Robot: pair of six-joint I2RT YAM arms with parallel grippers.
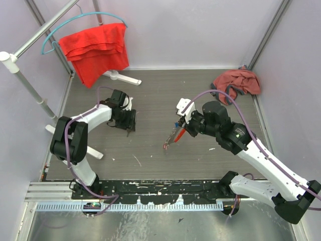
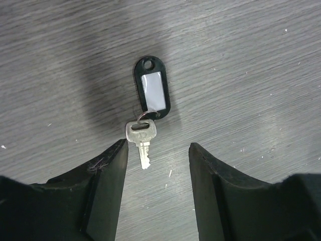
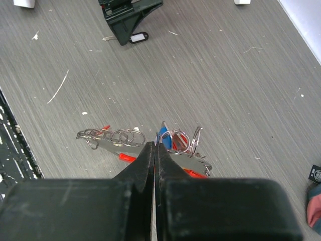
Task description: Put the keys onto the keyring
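Silvery keyring (image 3: 120, 135) loops, a blue-headed key (image 3: 161, 138) among them, hang above the table (image 3: 225, 75), pinched in my closed right gripper (image 3: 153, 146). My left gripper (image 2: 158, 150) hovers, jaws apart, over a silver key (image 2: 142, 138) with a black tag (image 2: 152, 90), seemingly not yet threaded.

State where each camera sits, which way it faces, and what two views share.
Top external: above and behind the arms, looking down on the table; both arms show.
Left wrist: on the left hand, looking down past its open fingers at a black tag.
Right wrist: on the right hand, looking over its shut fingers at the keyring and keys.
Shared: both wrist views show the black tag.
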